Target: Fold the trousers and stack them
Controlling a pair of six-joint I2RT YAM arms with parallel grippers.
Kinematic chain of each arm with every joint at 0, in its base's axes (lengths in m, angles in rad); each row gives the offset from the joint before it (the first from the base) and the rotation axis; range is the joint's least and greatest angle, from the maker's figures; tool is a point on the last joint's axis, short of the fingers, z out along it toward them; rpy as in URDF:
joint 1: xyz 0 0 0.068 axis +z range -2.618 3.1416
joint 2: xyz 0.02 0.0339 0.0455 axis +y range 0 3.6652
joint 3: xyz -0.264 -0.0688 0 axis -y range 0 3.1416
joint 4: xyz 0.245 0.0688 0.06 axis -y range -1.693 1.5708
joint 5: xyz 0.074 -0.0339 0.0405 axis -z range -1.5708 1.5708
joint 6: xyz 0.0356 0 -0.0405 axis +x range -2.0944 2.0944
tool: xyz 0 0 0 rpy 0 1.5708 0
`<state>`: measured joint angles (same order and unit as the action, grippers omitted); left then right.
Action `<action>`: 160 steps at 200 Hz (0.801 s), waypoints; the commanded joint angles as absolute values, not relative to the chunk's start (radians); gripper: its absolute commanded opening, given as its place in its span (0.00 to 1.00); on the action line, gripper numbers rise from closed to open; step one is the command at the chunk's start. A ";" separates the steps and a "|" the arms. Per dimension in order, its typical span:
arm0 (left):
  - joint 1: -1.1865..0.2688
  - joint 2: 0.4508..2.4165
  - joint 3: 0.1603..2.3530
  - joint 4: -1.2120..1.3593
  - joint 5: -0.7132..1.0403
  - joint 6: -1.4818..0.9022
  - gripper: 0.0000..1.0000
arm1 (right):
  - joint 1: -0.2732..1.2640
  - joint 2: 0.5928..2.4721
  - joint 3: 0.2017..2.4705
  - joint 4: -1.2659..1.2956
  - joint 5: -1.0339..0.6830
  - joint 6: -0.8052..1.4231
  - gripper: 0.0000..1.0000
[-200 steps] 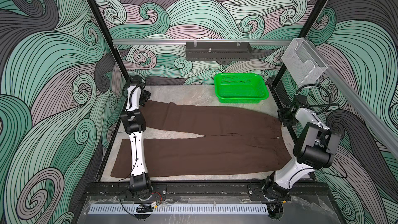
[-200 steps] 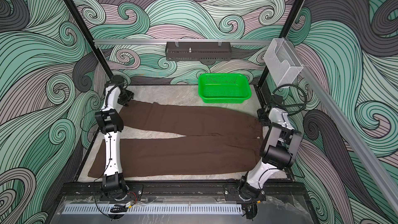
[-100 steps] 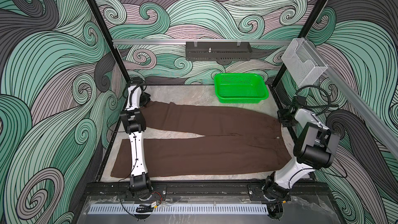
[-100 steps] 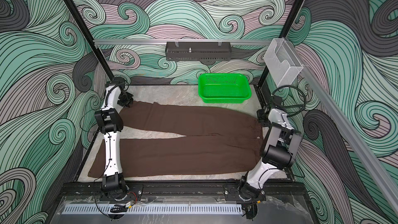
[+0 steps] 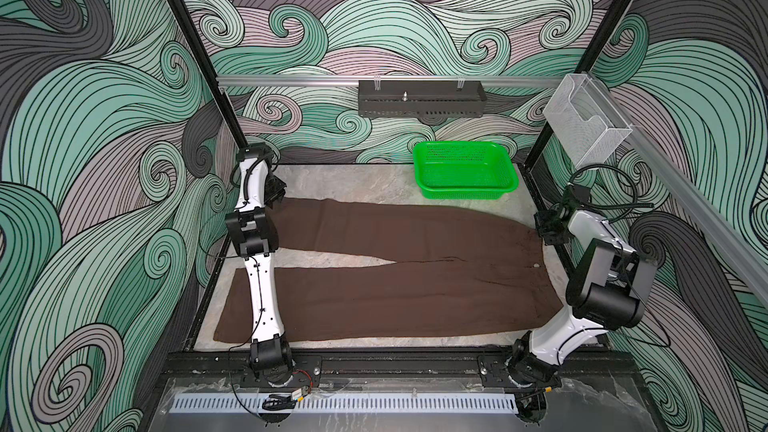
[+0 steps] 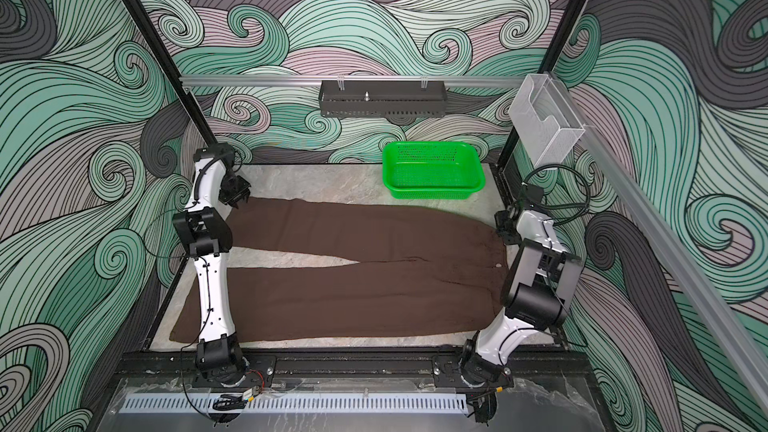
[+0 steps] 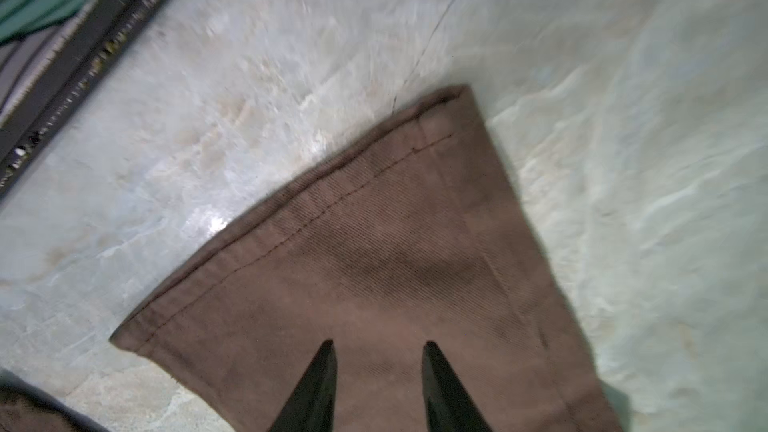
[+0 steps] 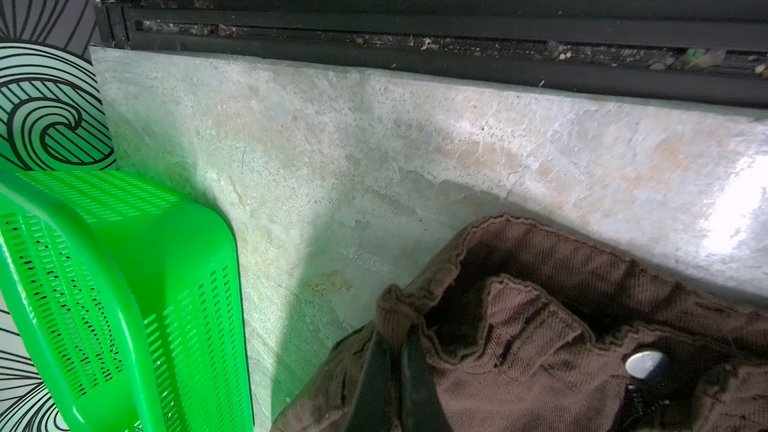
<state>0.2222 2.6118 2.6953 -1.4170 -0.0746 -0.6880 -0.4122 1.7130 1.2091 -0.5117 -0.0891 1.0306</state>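
The dark brown trousers point(image 5: 415, 284) lie flat across the table in both top views, waist to the right and both legs stretched left point(image 6: 353, 297). My left gripper point(image 5: 279, 197) hovers at the far leg's hem at the back left point(image 6: 239, 199). In the left wrist view this gripper point(image 7: 378, 344) is open, its black fingertips apart over the hemmed cloth point(image 7: 395, 243). My right gripper point(image 5: 542, 234) is at the waist's far corner point(image 6: 500, 234). In the right wrist view it point(image 8: 395, 330) is shut on the bunched waistband point(image 8: 540, 347), beside a metal button point(image 8: 644, 363).
A bright green perforated basket point(image 5: 465, 193) stands at the back right of the table point(image 6: 432, 191), close to the waistband point(image 8: 124, 284). Black frame rails point(image 8: 457, 2) border the marble-look table point(image 7: 249, 118). A black rack point(image 5: 419, 101) and a clear holder point(image 5: 582, 122) hang above.
The left wrist has shifted slightly at the far leg's hem. The hem end of that leg has settled slightly flatter; the rest of the trousers and the right arm have not visibly moved.
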 commanded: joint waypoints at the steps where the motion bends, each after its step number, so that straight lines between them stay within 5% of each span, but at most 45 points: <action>1: 0.235 2.624 2.751 -1.429 -0.070 -0.677 0.42 | -0.406 1.688 1.196 -0.514 -0.083 1.041 0.00; 160: 0.206 2.750 2.735 -1.479 -0.101 -0.690 0.52 | -0.395 1.693 1.178 -0.495 -0.058 1.039 0.00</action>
